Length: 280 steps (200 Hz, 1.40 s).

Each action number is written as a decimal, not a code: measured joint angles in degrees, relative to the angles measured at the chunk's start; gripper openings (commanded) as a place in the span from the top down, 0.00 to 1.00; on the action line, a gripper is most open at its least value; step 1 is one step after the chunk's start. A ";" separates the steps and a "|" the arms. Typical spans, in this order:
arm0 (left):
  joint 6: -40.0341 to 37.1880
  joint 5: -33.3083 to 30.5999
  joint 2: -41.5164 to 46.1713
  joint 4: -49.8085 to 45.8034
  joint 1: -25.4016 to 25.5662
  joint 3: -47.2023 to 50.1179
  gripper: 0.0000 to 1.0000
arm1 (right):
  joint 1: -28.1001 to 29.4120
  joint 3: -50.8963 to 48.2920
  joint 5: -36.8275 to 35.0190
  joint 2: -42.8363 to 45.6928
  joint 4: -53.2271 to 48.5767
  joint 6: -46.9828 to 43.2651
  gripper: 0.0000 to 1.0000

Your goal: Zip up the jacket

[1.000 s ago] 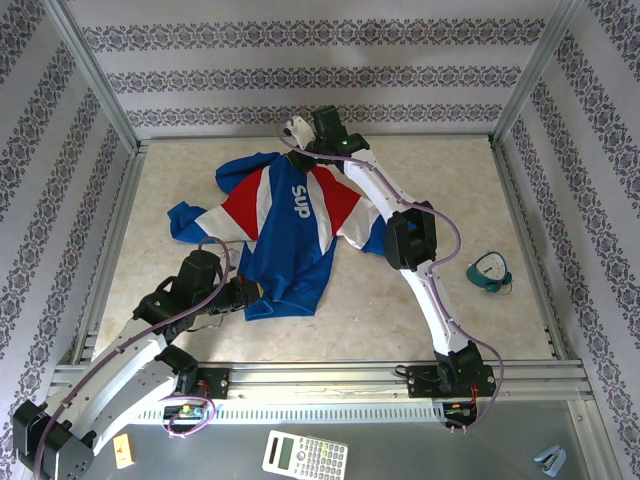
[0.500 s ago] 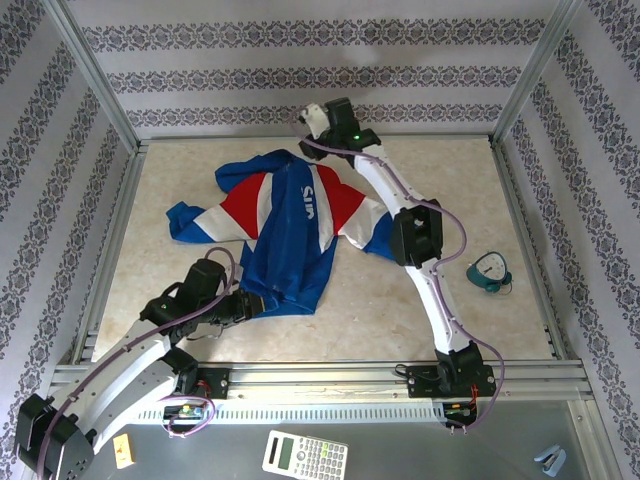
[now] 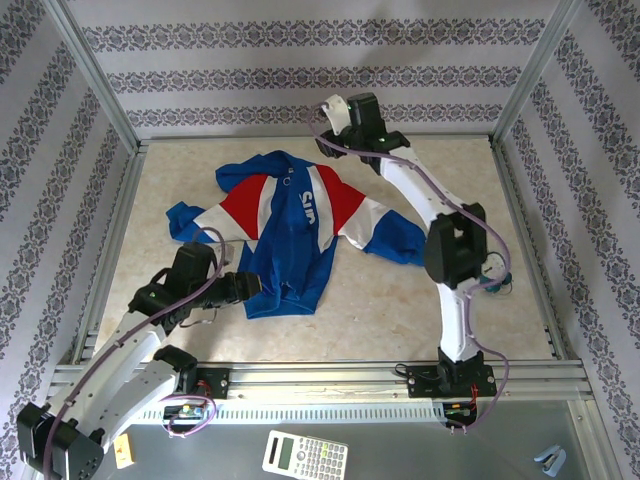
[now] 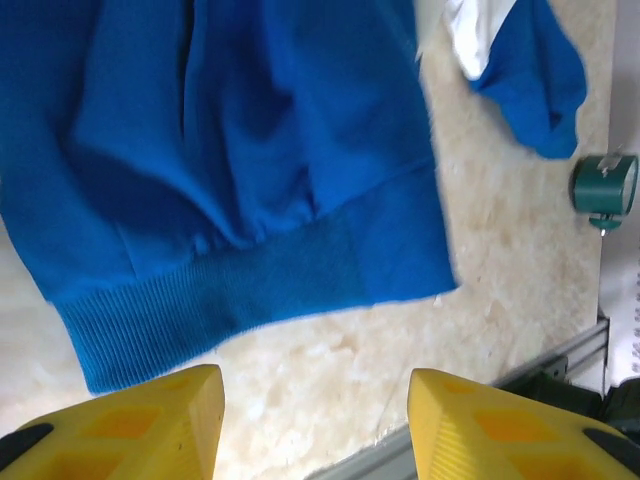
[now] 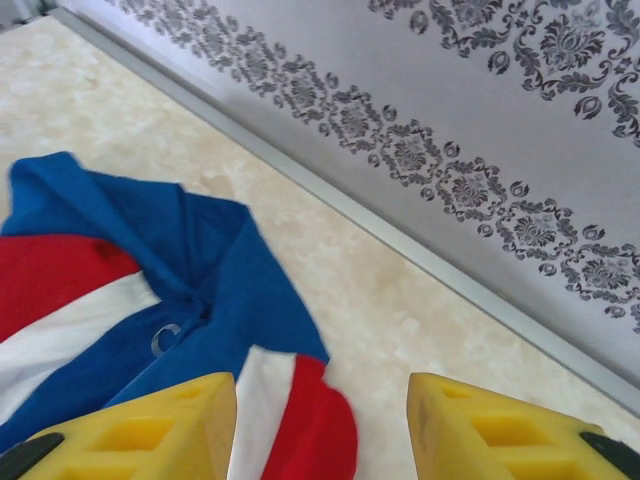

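Yellow fingers [image 4: 150,425] of our left gripper [image 4: 315,420] stand wide apart, and nothing is between them. They hang over the bare table [image 4: 300,365], right by the ribbed bottom edge of the jacket [image 4: 230,150]. Farther off, past a blue sleeve end, a small green thing [image 4: 605,185] sits on the table.

Our right gripper [image 5: 320,425] is let go too. Its yellow fingers [image 5: 500,435] are spread out and hold nothing. It hangs over the collar end of the jacket, near the back wall [image 5: 480,130] with its flower pattern.

From above we see the jacket lying spread out on the table, toward the back and left. It is blue with red and white stripes and white letters. We cannot tell if the zipper is closed. A calculator [image 3: 305,455] lies in front, outside the table frame.
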<state>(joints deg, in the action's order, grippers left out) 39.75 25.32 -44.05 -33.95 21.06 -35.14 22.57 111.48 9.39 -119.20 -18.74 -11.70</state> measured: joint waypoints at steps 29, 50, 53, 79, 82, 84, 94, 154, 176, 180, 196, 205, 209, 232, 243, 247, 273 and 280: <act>-7.74 -6.38 -2.47 -0.57 -1.70 -8.46 0.35 | 1.22 -12.09 -0.87 10.99 3.34 1.33 0.47; -13.35 -11.02 -3.63 1.14 -2.40 -12.76 0.27 | 1.70 -20.20 -1.73 18.58 5.55 2.12 0.44; -13.99 -11.54 -3.82 1.49 -2.47 -13.11 0.26 | 1.73 -21.22 -1.81 19.47 5.81 2.25 0.43; -20.72 -16.90 -6.01 5.57 -3.32 -14.40 0.15 | 2.43 -30.45 -3.61 27.61 8.57 3.21 0.37; -21.31 -17.38 -6.27 6.01 -3.39 -14.40 0.14 | 2.47 -31.56 -3.69 28.48 8.94 3.26 0.37; -22.08 -17.79 -6.47 6.36 -3.52 -14.38 0.13 | 2.45 -32.50 -3.93 29.24 9.31 3.45 0.36; -24.04 -19.58 -7.15 8.35 -3.78 -14.21 0.03 | 2.47 -36.87 -4.72 32.52 10.67 3.87 0.33; -33.75 -27.61 -7.32 33.64 -5.99 -0.68 0.00 | -0.37 -62.40 -12.50 47.54 23.39 8.87 0.02; -35.93 -30.08 -7.80 43.36 -6.56 5.86 0.00 | -5.31 -69.37 -14.56 50.45 27.50 13.09 0.02; -36.33 -30.67 -8.04 45.44 -6.64 7.06 0.00 | -6.23 -70.44 -14.86 50.82 28.41 13.77 0.02; -37.70 -32.57 -9.14 53.18 -7.06 11.30 0.00 | -8.90 -74.38 -16.37 51.95 31.93 15.26 0.02; -38.69 -33.35 -10.03 58.16 -7.30 13.81 0.00 | -9.70 -77.22 -17.22 52.63 35.06 15.43 0.02; -39.08 -33.62 -10.45 59.98 -7.34 14.73 0.00 | -9.75 -78.36 -17.44 52.85 36.28 15.41 0.02; -41.33 -34.60 -13.70 69.13 -7.82 19.17 0.00 | -10.19 -86.20 -18.67 53.24 45.79 14.05 0.02; -42.23 -34.67 -15.43 72.22 -8.09 20.48 0.00 | -10.54 -89.26 -19.06 52.81 49.44 13.09 0.02; -42.45 -34.71 -16.00 73.22 -8.13 20.83 0.00 | -10.78 -89.90 -19.06 52.57 50.34 12.79 0.02; -43.25 -34.86 -20.41 79.25 -8.83 22.88 0.00 | -12.09 -92.91 -19.19 50.71 56.57 11.87 0.02; -43.25 -34.86 -21.55 80.37 -9.18 23.19 0.00 | -12.48 -93.15 -19.15 50.66 57.53 11.76 0.02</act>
<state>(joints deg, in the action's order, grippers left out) -3.51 -9.54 -65.60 46.41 11.88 -11.94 10.09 18.33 -9.76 -68.53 38.79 0.05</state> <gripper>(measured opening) 0.995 0.979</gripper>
